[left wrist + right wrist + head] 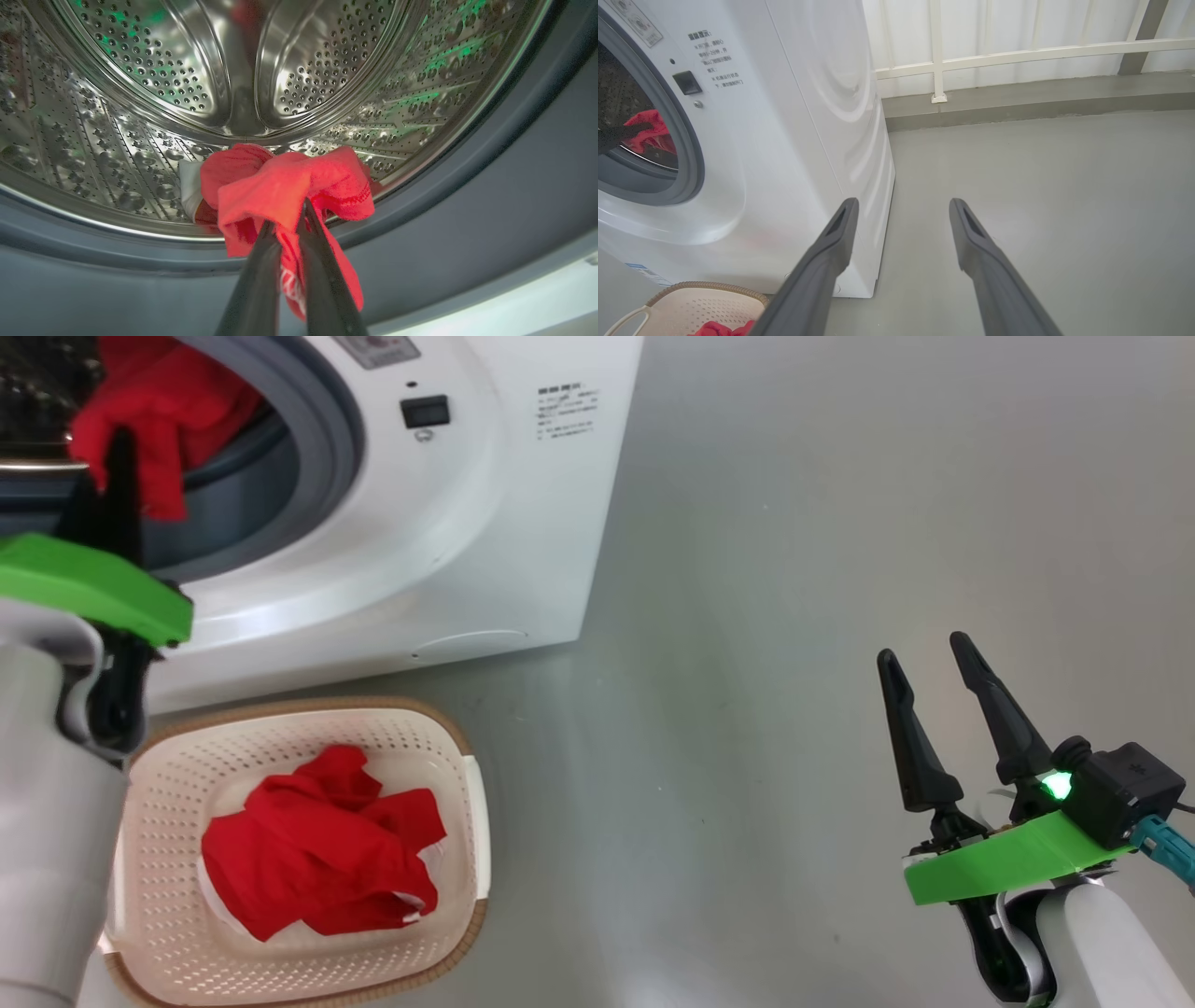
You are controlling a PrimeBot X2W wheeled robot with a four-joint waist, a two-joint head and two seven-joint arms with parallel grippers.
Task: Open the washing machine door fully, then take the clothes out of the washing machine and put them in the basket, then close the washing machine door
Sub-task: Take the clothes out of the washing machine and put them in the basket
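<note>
Glossy perforated steel drum [140, 79], soft red cloth clothes [280, 186], matt cream plastic basket [187, 775].

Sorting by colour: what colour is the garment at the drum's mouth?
Bright red; the garment shows best in left wrist view.

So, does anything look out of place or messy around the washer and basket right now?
Nothing stands out. The left gripper is shut on a red garment at the mouth of the drum, its tail draped over the grey rubber ring; a second red garment lies heaped inside the basket. No spill or damage shows.
</note>
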